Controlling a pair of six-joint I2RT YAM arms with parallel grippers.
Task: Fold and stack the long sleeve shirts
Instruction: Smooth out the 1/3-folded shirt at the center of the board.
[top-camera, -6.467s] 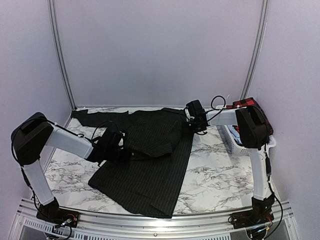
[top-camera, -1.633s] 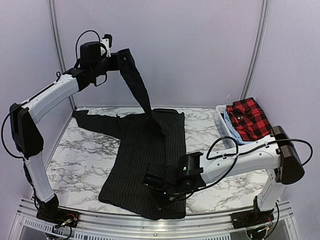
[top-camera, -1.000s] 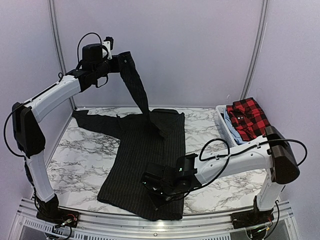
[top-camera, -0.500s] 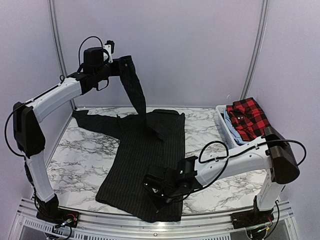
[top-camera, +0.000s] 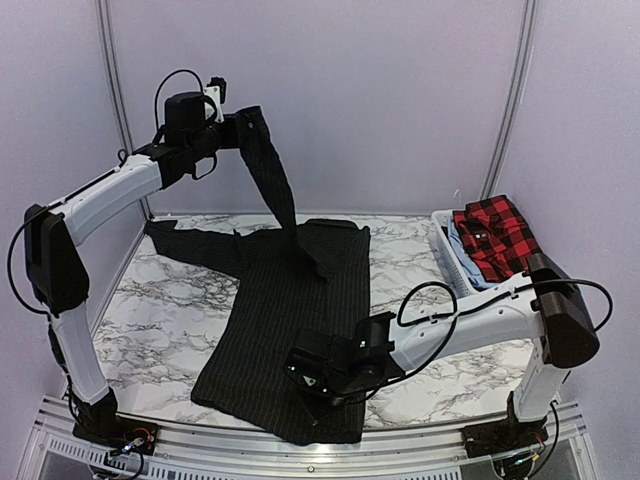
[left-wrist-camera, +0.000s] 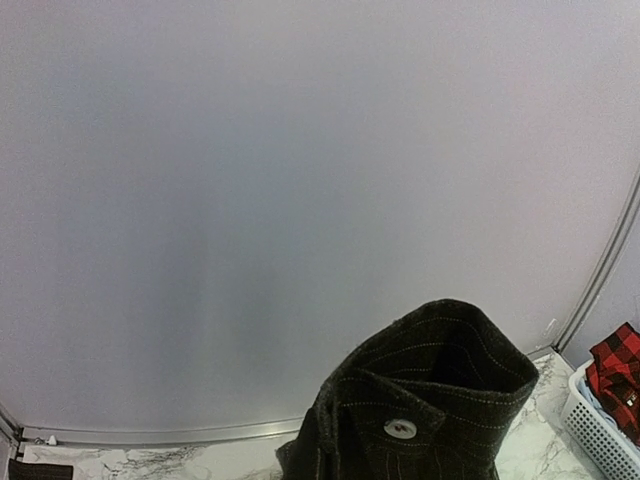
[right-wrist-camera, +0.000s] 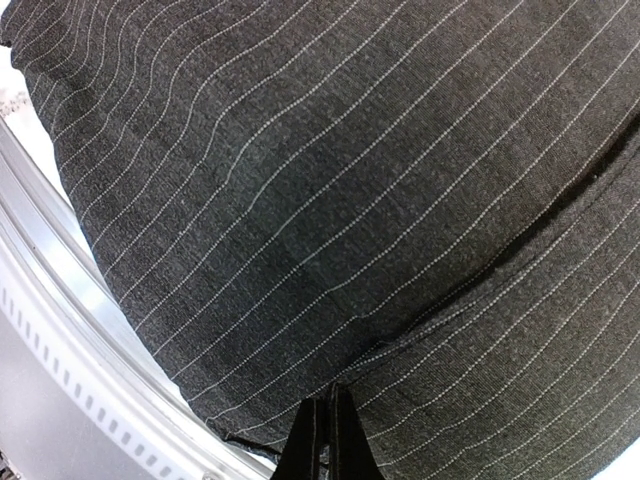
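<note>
The left gripper (top-camera: 233, 124), high above the far left corner of the black shirt (top-camera: 300, 290), is pinched tight on the cuff (left-wrist-camera: 425, 400) of one sleeve (top-camera: 272, 178). The cuff shows one pale button (left-wrist-camera: 400, 428), and the sleeve hangs taut down to the shirt's collar end. The black shirt lies spread on the marble table (top-camera: 160, 300), with bare marble on both sides of it. Its near hem reaches the metal rail (top-camera: 200, 440). The right gripper (top-camera: 312, 378), low over that hem, has its fingers (right-wrist-camera: 312, 445) pressed together on a fold of the pinstriped cloth. Well right of the black shirt, a white basket (top-camera: 456, 266) at the table's edge holds the red checked shirt (top-camera: 495, 238), folded on top of a pale blue cloth (top-camera: 456, 238).
</note>
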